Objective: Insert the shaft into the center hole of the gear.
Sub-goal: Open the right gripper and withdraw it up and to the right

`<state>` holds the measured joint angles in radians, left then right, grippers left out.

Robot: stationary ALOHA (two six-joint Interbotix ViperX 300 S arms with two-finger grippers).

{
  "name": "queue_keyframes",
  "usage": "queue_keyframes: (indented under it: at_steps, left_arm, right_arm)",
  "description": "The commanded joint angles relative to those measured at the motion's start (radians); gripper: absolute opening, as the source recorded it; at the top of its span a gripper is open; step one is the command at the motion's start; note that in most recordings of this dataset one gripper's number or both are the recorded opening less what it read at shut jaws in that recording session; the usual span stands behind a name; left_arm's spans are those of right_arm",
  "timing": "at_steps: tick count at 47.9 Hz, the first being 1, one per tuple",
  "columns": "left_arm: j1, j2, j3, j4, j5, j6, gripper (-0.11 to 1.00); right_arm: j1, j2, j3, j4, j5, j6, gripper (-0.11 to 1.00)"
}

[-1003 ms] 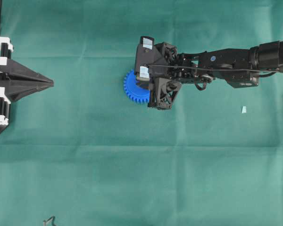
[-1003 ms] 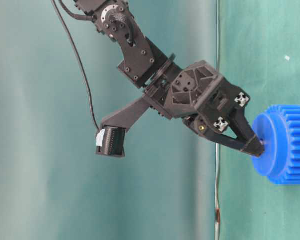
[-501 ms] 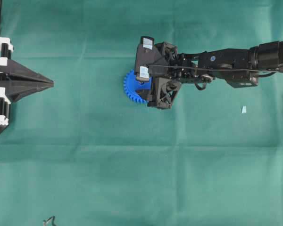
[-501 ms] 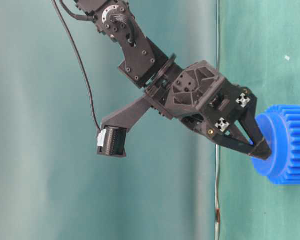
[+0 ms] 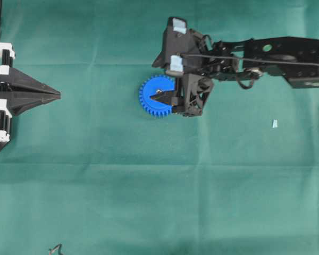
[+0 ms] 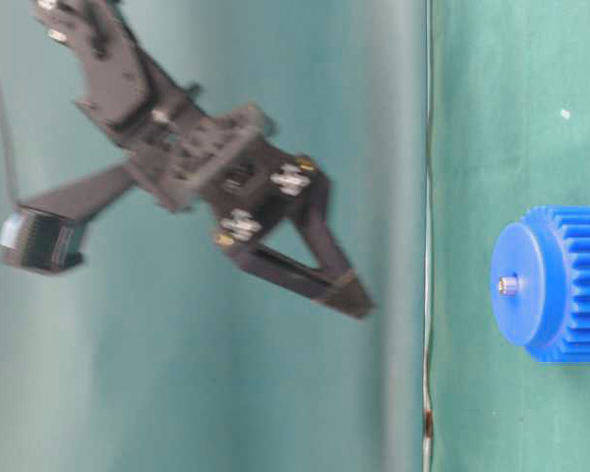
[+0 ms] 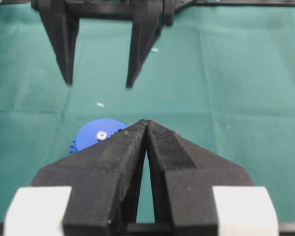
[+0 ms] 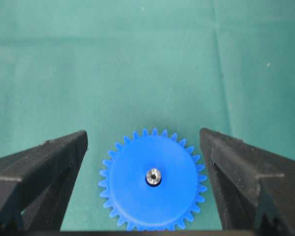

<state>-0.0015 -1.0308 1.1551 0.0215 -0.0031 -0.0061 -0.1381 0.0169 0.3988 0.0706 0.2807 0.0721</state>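
While shaft [image 8: 154, 176] sits in gear [image 8: 137, 206], jaws above, apart

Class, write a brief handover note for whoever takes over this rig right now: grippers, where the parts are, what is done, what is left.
Right gripper: open, empty, hanging above the gear.
Left gripper: shut, empty, parked at the left edge of the cloth.
Gear: lying flat on the green cloth.
Shaft: standing in the gear's center hole, tip showing.
Done: insertion, by the look of it.
Left: likely only to pull the right arm clear.

Overhead top-down, side table-level, two wrist close-ups, all sharing gear [image 5: 155, 95]
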Motion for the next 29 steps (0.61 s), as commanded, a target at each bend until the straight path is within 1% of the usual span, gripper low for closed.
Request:
queue_keyframes:
  at_steps: [1,8,15,22,29]
  left_arm:
    - [-0.002,0.002,-0.029,0.003,0.009,0.000,0.03]
    - [0.000,0.003,-0.029,0.003,0.041,0.000,0.03]
    - [-0.002,0.002,-0.031,0.003,0.066,0.000,0.03]
    - [-0.002,0.002,-0.031,0.003,0.074,0.000,0.03]
    - [-0.002,-0.003,-0.032,0.003,0.074,-0.002,0.03]
  right_arm:
    - [0.003,-0.041,-0.017,-0.002,0.005,0.002,0.96]
    - [0.006,-0.054,-0.017,-0.002,0.018,0.002,0.96]
    - [0.008,-0.100,-0.005,-0.003,0.077,-0.005,0.96]
    - [0.008,-0.189,0.048,-0.017,0.103,-0.005,0.96]
    - [0.008,-0.310,0.126,-0.031,0.094,-0.005,0.96]
